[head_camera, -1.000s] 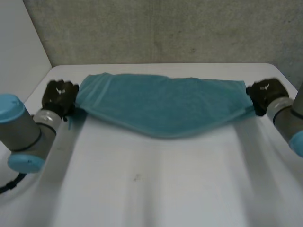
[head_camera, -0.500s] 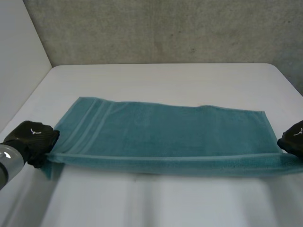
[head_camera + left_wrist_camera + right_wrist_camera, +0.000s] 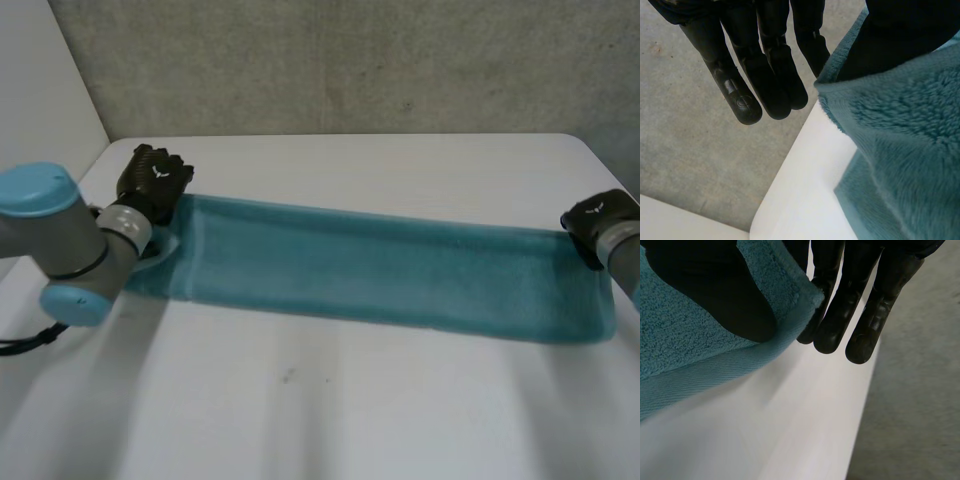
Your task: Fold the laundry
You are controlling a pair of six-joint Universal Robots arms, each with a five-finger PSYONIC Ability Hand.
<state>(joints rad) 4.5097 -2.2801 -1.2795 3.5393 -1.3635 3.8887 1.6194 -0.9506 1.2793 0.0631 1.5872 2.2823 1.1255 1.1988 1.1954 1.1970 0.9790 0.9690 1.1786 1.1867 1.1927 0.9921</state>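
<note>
A teal towel (image 3: pixel 380 275) lies as a long folded strip across the white table (image 3: pixel 350 420). My left hand (image 3: pixel 152 180) is at the towel's left end, at its far corner. In the left wrist view the thumb (image 3: pixel 905 35) presses the towel (image 3: pixel 905 150) against the straight fingers (image 3: pixel 765 80), pinching the corner. My right hand (image 3: pixel 598 218) is at the towel's right end, also at the far corner. There the thumb (image 3: pixel 710 290) clamps the towel's hemmed edge (image 3: pixel 690 355) against the fingers (image 3: pixel 840 305).
A grey rough wall (image 3: pixel 350 60) stands behind the table, and a pale wall (image 3: pixel 40 90) rises at the left. The grey wall lies past the table's rounded corner (image 3: pixel 790 200) by my left hand. The grey wall also lies beyond the table edge beside my right hand.
Half a second ago both hands were near the front edge with the towel spread flat. Both have since moved back towards the far side, carrying their edge over, and the towel is a narrower strip.
</note>
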